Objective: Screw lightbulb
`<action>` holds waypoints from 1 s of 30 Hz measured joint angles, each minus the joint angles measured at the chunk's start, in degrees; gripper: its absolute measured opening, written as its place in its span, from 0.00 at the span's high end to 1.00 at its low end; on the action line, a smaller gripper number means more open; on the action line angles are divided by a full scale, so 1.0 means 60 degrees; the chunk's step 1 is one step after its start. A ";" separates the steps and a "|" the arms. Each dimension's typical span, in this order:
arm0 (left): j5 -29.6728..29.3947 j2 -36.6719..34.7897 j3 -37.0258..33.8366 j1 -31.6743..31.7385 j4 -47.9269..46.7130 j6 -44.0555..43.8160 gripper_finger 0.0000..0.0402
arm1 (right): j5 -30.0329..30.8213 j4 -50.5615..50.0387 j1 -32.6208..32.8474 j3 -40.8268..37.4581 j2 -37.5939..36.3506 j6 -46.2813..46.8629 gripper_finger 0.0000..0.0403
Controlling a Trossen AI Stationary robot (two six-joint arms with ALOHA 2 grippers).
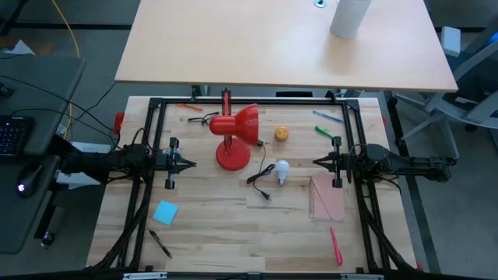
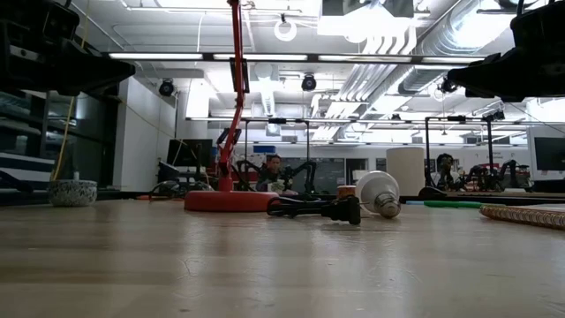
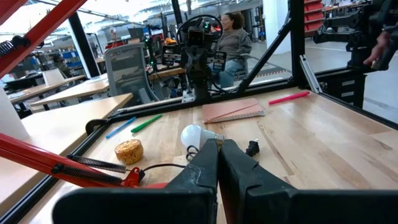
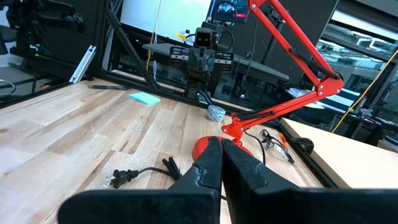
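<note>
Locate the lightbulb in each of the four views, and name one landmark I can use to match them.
High view: the lightbulb lies at table centre, right of the red lamp's base.
Low view: it lies right of centre, base pointing right, behind the black plug.
Left wrist view: mid-picture, just beyond the shut left hand.
Right wrist view: not in it.
Shared landmark: the red lamp, visible in all four views.

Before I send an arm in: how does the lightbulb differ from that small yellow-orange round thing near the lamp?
The lightbulb is white with a narrower metal base, lying on its side; the yellow-orange thing is a short, flat-topped cylinder and smaller. The bulb lies nearer the pink notebook, the cylinder beside the red lamp's shade. Both rest on the table, ungripped.
</note>
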 joint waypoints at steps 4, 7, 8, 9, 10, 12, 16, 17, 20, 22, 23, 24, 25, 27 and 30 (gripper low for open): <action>0.0000 0.0004 0.0000 0.0000 0.0000 -0.0003 1.00 | 0.0000 0.0037 0.0003 0.0000 0.0002 -0.0037 1.00; 0.0000 0.0002 0.0000 0.0000 0.0002 0.0000 1.00 | -0.0132 0.0489 0.0004 -0.0002 0.0002 0.0301 1.00; -0.0001 0.0003 0.0000 -0.0001 0.0000 0.0000 1.00 | -0.0239 0.0830 0.0004 0.0000 0.0002 0.0850 1.00; 0.0000 0.0000 -0.0004 -0.0003 0.0000 0.0000 1.00 | -0.0322 0.1300 0.0004 0.0000 0.0002 0.1593 1.00; 0.0000 0.0000 -0.0001 0.0000 0.0004 0.0000 1.00 | -0.0406 0.1820 0.0004 -0.0002 0.0002 0.2507 1.00; 0.0000 0.0002 -0.0002 0.0000 0.0004 0.0000 1.00 | -0.0359 0.2789 0.0004 -0.0004 -0.0002 0.4411 1.00; -0.0002 0.0000 0.0000 -0.0001 0.0004 0.0000 1.00 | 0.0501 0.3796 0.0004 0.0047 0.0000 0.7913 1.00; 0.0000 0.0003 0.0000 -0.0003 0.0000 0.0000 1.00 | 0.0756 0.4016 0.0004 0.0067 0.0002 0.8264 1.00; -0.0001 0.0001 0.0000 0.0000 0.0000 0.0000 1.00 | 0.1224 0.5003 0.0000 0.0140 -0.0002 0.9080 1.00; 0.0000 0.0002 -0.0002 0.0000 0.0000 0.0000 1.00 | 0.1316 0.5561 0.0000 0.0149 -0.0002 0.9439 1.00; 0.0000 0.0004 0.0000 0.0000 0.0003 0.0000 1.00 | 0.1254 0.5753 0.0000 0.0149 -0.0002 0.9442 1.00; -0.0001 0.0002 0.0000 -0.0003 0.0000 0.0000 1.00 | 0.1156 0.5934 0.0000 0.0152 -0.0002 0.9442 1.00; 0.0000 0.0004 0.0000 0.0000 0.0000 0.0000 1.00 | 0.1023 0.6045 0.0001 0.0154 -0.0002 0.9365 1.00; -0.0002 0.0001 -0.0001 -0.0002 0.0001 0.0000 1.00 | 0.0958 0.6018 0.0004 0.0160 -0.0002 0.9026 1.00; 0.0000 0.0000 0.0000 0.0000 0.0000 0.0000 1.00 | 0.0905 0.5914 0.0003 0.0160 0.0002 0.8963 1.00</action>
